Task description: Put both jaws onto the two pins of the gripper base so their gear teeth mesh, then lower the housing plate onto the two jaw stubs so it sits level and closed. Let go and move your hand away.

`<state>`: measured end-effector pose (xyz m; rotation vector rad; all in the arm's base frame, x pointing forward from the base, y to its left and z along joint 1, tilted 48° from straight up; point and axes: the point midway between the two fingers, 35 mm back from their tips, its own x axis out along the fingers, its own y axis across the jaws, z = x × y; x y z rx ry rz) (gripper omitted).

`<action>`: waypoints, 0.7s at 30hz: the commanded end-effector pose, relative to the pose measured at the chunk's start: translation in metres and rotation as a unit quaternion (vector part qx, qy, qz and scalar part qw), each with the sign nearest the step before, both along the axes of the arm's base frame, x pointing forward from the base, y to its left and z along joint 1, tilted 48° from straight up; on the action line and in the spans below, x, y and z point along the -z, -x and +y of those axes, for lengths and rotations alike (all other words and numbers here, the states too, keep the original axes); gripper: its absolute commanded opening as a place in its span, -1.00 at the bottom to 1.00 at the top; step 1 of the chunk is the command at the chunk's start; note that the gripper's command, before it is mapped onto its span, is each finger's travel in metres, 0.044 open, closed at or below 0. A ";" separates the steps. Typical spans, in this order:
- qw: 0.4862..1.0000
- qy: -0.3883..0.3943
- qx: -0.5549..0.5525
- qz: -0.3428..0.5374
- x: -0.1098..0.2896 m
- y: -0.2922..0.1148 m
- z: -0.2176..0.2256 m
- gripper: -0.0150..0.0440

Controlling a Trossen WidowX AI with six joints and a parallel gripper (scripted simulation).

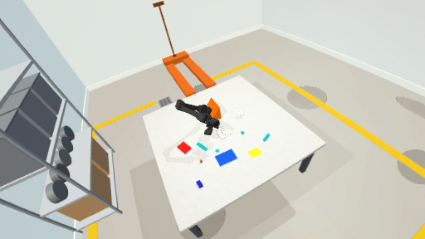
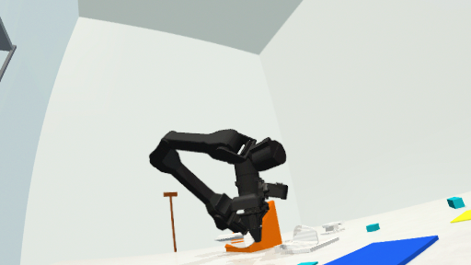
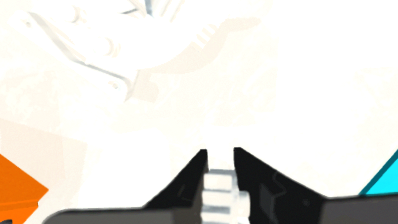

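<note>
My gripper (image 2: pixel 257 240) (image 3: pixel 220 151) is shut on a white ridged part (image 3: pixel 218 196), which looks like one jaw. It is low over the table, beside the orange block. The white gripper base (image 1: pixel 224 133) (image 2: pixel 317 247) (image 3: pixel 95 74) lies flat, at the upper left in the wrist view, with round pins and screw holes. A curved white part with short ridges (image 3: pixel 204 36) lies at the base, seemingly the other jaw; whether its teeth mesh is too washed out to tell. Another white part (image 1: pixel 239 113) (image 2: pixel 333 227), possibly the housing plate, lies beyond the base.
An orange block (image 1: pixel 213 109) (image 2: pixel 275 228) (image 3: pixel 19 189) stands close by the gripper. A blue plate (image 1: pixel 226 158) (image 2: pixel 386 252), a red square (image 1: pixel 184 148), a yellow square (image 1: pixel 255 153) and several cyan pieces lie on the white table (image 1: pixel 274 174).
</note>
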<state>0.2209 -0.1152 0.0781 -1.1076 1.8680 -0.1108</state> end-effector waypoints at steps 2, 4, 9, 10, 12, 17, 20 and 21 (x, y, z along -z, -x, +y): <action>1.000 -0.002 0.000 -0.004 -0.009 -0.005 0.010 -0.37; 1.000 -0.003 0.000 -0.004 -0.013 -0.006 0.015 -0.37; 1.000 -0.002 0.000 -0.004 -0.024 -0.008 0.027 -0.37; 1.000 -0.002 0.000 -0.004 -0.026 -0.008 0.029 -0.37; 1.000 -0.002 0.000 -0.004 -0.029 -0.008 0.032 -0.37; 1.000 -0.002 0.000 -0.004 -0.030 -0.008 0.032 -0.37; 1.000 -0.002 -0.002 -0.002 -0.030 -0.008 0.032 -0.37; 1.000 -0.003 -0.006 0.003 -0.030 -0.008 0.033 -0.37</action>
